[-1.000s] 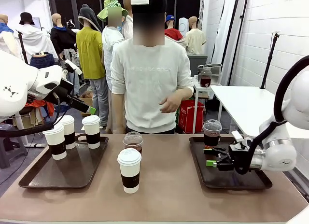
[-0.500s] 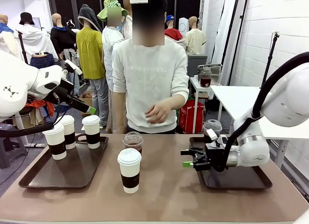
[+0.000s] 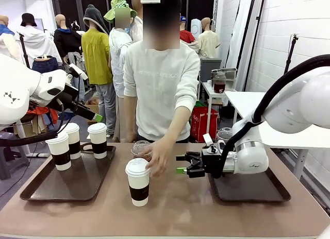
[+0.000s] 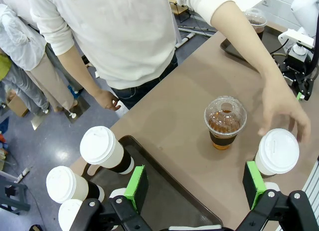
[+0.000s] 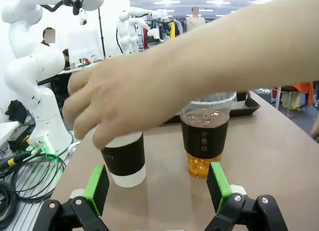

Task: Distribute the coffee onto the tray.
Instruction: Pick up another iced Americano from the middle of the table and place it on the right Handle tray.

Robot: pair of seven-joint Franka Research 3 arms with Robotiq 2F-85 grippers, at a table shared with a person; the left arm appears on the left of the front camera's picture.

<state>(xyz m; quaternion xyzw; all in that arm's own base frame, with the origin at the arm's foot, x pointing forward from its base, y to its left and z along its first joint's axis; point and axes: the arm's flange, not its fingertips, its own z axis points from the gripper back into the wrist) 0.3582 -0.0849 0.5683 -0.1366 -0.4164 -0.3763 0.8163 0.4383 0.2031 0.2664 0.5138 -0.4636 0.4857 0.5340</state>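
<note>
Three white lidded coffee cups (image 3: 73, 142) stand on the left tray (image 3: 77, 185). A fourth white cup (image 3: 138, 181) stands mid-table, with the person's hand (image 3: 157, 159) on its lid. A clear dome-lidded cup (image 3: 140, 147) of dark coffee stands just behind it. Another clear cup (image 3: 225, 136) sits on the right tray (image 3: 247, 187), partly behind my right arm. My right gripper (image 3: 180, 164) is open and low over the table, pointing at the white cup (image 5: 124, 159) and the clear cup (image 5: 204, 141). My left gripper (image 3: 94, 117) hangs open, high above the left tray (image 4: 164, 196).
The person stands at the far side of the table, one arm stretched across its middle. The bare brown tabletop (image 3: 175, 208) lies between the two trays. Most of the right tray's surface is free.
My right gripper has swung left from over the right tray to the table's middle. The person's hand came down from chest height onto the white cup's lid. The left arm stayed still.
</note>
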